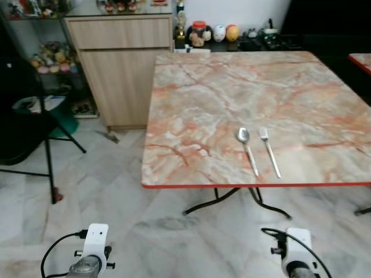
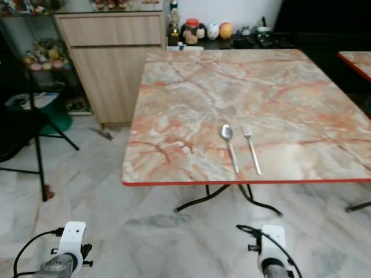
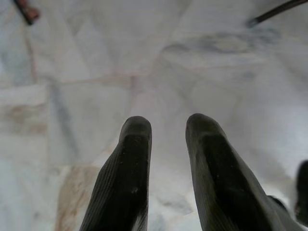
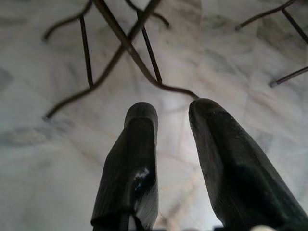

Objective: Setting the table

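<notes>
A silver spoon and a silver fork lie side by side near the front edge of a marble-patterned table with a red rim. Both arms hang low in front of the table, their wrists at the bottom of the head views. My left gripper points down at the pale floor tiles, open, with nothing between its fingers. My right gripper is open too and empty, above the floor by the table's black metal legs.
A wooden cabinet stands left of the table's far end. A black folding chair is at the left. Jars and ornaments line a counter behind the table. A second red-rimmed table edge shows at the right.
</notes>
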Motion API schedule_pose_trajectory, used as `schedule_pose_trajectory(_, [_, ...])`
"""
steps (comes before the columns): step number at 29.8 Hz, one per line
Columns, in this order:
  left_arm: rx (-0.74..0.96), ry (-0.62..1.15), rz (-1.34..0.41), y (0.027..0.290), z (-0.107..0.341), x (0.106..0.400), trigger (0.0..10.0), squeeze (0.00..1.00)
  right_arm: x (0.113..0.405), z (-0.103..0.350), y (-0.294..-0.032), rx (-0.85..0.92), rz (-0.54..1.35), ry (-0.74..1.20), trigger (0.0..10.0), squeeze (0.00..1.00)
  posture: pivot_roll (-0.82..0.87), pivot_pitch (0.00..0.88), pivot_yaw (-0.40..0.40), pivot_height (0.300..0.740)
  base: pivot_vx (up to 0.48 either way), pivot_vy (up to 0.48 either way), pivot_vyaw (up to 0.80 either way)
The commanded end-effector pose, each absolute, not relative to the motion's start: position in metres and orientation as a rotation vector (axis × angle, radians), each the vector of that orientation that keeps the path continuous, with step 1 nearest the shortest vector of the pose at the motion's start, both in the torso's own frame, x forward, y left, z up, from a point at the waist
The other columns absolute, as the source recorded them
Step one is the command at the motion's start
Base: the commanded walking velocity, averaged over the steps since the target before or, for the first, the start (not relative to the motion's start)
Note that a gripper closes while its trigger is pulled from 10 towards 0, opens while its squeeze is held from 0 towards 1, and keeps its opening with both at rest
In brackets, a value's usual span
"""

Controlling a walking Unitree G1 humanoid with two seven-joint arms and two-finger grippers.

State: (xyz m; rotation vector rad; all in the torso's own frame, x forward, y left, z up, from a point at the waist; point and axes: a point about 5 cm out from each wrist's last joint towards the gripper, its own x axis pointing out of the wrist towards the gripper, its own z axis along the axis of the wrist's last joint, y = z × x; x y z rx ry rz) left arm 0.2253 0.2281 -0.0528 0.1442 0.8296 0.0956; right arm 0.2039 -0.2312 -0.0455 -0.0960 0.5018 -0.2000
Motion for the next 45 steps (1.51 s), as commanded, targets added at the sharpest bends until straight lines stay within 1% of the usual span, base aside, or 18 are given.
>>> schedule_pose_trajectory(1, [0.162,0.839,0.080,0.228,-0.054,0.223,10.0,0.00,0.201,-0.044,-0.229,-0.084,-0.192,0.465,10.0,0.00,0.00,0.000,-0.005,0.740,0.000,0.000,0.00])
schedule_pose_trajectory(6, [0.173,0.840,0.069,0.228,-0.054,0.223,10.0,0.00,0.199,-0.030,-0.232,-0.097,-0.192,0.336,10.0,0.02,-0.01,0.000,-0.007,0.740,0.000,0.000,0.00])
schedule_pose_trajectory(7, [0.173,0.839,0.070,0.228,-0.054,0.223,10.0,0.00,0.196,-0.025,-0.231,-0.097,-0.191,0.299,10.0,0.41,-0.01,0.000,-0.010,0.740,0.000,0.000,0.00])
schedule_pose_trajectory(8, [0.173,0.839,0.070,0.228,-0.054,0.223,10.0,0.00,0.196,-0.025,-0.231,-0.097,-0.191,0.299,10.0,0.41,-0.01,0.000,-0.010,0.740,0.000,0.000,0.00])
schedule_pose_trajectory(9, [0.174,0.838,0.070,0.228,-0.054,0.223,10.0,0.00,0.192,-0.021,-0.230,-0.097,-0.192,0.272,10.0,0.90,-0.01,0.000,-0.010,0.740,0.000,0.000,0.00])
schedule_pose_trajectory(10, [0.174,0.838,0.070,0.228,-0.054,0.223,10.0,0.00,0.191,-0.019,-0.230,-0.096,-0.191,0.263,10.0,1.00,-0.01,0.000,-0.010,0.740,0.000,0.000,0.00])
schedule_pose_trajectory(13, [0.178,0.836,0.069,0.229,-0.053,0.224,10.0,0.00,0.185,-0.010,-0.227,-0.120,-0.169,0.214,10.0,1.00,-0.01,0.000,-0.009,0.740,0.000,0.000,0.00])
schedule_pose_trajectory(15, [0.181,0.833,0.070,0.229,-0.053,0.225,10.0,0.00,0.182,0.007,-0.223,-0.152,-0.148,0.136,10.0,1.00,-0.02,0.000,-0.006,0.740,0.000,0.000,0.00])
schedule_pose_trajectory(18, [0.185,0.833,0.070,0.229,-0.053,0.225,10.0,0.00,0.183,0.019,-0.222,-0.141,-0.155,0.094,10.0,1.00,-0.02,0.000,-0.004,0.740,0.000,0.000,0.00])
schedule_pose_trajectory(21, [0.187,0.828,0.076,0.230,-0.052,0.225,10.0,0.00,0.189,0.034,-0.221,-0.151,-0.154,0.049,10.0,1.00,-0.02,0.000,-0.005,0.740,0.000,0.000,0.00])
schedule_pose_trajectory(25, [0.192,0.818,0.082,0.230,-0.052,0.226,10.0,0.00,0.217,0.064,-0.221,-0.161,-0.156,-0.040,10.0,1.00,-0.02,0.000,-0.005,0.740,0.000,0.000,0.00])
schedule_pose_trajectory(28, [0.190,0.814,0.084,0.230,-0.051,0.226,10.0,0.00,0.228,0.073,-0.221,-0.169,-0.160,-0.058,10.0,1.00,-0.02,0.000,0.000,0.740,0.000,0.000,0.00])
schedule_pose_trajectory(29, [0.186,0.812,0.086,0.230,-0.051,0.226,10.0,0.00,0.237,0.078,-0.220,-0.169,-0.154,-0.072,10.0,0.10,-0.02,0.000,0.000,0.740,0.000,0.000,0.00])
schedule_pose_trajectory(30, [0.182,0.810,0.086,0.230,-0.051,0.226,10.0,0.00,0.243,0.080,-0.219,-0.175,-0.144,-0.079,10.0,0.00,-0.02,0.000,0.000,0.740,0.000,0.000,0.00])
schedule_pose_trajectory(36, [0.182,0.802,0.074,0.229,-0.050,0.227,10.0,0.00,0.271,0.097,-0.211,-0.197,-0.103,-0.093,10.0,0.00,-0.02,0.000,0.003,0.740,0.000,0.000,0.00])
schedule_pose_trajectory(37, [0.166,0.796,0.084,0.230,-0.050,0.227,10.0,0.00,0.276,0.102,-0.209,-0.174,-0.106,-0.098,10.0,0.00,-0.02,0.000,0.003,0.740,0.000,0.000,0.00])
schedule_pose_trajectory(42, [0.178,0.808,0.072,0.230,-0.051,0.227,10.0,0.00,0.281,0.105,-0.209,-0.177,-0.123,-0.092,10.0,0.00,-0.02,0.000,0.003,0.740,0.000,0.000,0.00])
schedule_pose_trajectory(45, [0.187,0.814,0.067,0.230,-0.051,0.227,10.0,0.00,0.281,0.102,-0.215,-0.167,-0.172,-0.067,10.0,0.00,-0.01,0.000,0.004,0.740,0.000,0.000,0.00])
